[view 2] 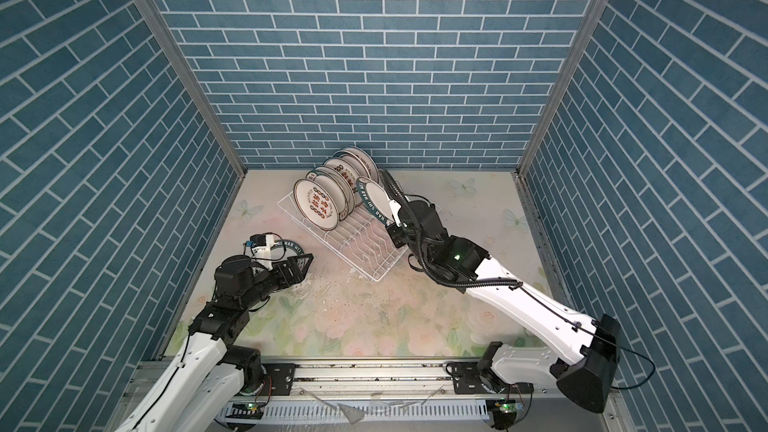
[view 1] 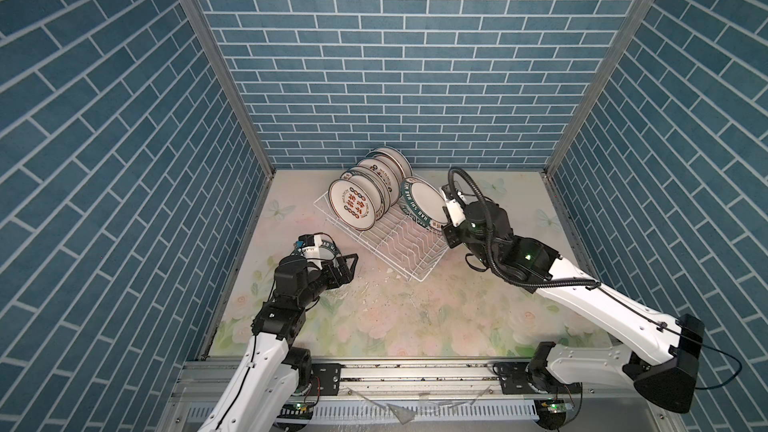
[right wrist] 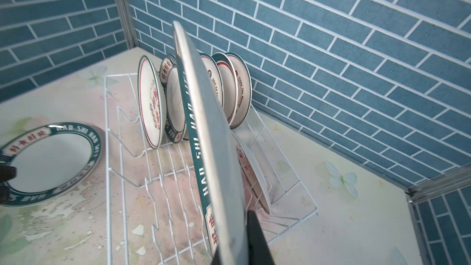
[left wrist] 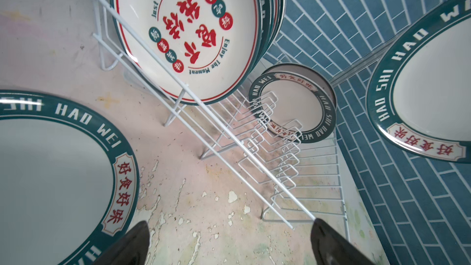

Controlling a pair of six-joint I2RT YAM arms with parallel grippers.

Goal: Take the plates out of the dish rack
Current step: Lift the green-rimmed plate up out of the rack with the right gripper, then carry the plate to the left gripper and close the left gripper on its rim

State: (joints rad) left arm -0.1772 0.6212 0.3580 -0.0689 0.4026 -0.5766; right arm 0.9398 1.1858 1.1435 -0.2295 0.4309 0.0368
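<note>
right gripper clamps a green-rimmed white ceramic plate upright at the white wire dish rack's 3 o'clock, I guess to clear the dividers; left gripper gapes empty.

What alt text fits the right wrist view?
A round white ceramic plate with a green lettered rim fills the centre edge-on, clamped in black fingers. Behind, printed plates stand in the white wire dish rack; another green-rimmed plate lies flat on the floral tabletop.

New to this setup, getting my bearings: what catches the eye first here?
The right gripper is shut on a green-rimmed plate, held on edge over the dish rack. A row of plates stands at the rack's far end, and a second plate lies flat on the table by the open left gripper.
</note>
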